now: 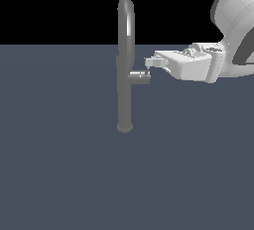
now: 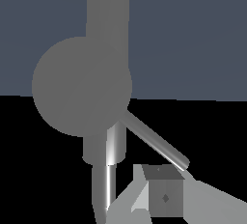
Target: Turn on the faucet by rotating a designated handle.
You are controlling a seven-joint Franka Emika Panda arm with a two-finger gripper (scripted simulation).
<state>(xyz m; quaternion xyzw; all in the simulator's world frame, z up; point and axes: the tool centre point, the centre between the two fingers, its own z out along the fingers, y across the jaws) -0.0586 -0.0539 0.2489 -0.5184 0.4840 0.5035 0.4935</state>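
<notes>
The faucet [image 1: 125, 75] is a tall slim grey tube with a high arched spout, standing upright on a round base collar [image 1: 124, 126]. A short side stub [image 1: 139, 78] sticks out toward the exterior view's right. In the wrist view the stub's round end face [image 2: 82, 85] fills the middle, and the handle [image 2: 157, 141], a thin grey rod, slants away from it. My gripper [image 1: 151, 64] reaches in from the exterior view's right, just above the stub. In the wrist view its fingertips [image 2: 161, 194] sit together against the rod's free end, with nothing between them.
The faucet stands on a flat dark blue-grey floor [image 1: 59, 174]. The white arm [image 1: 233, 30] comes in from the upper part of the exterior view's right. No other object shows.
</notes>
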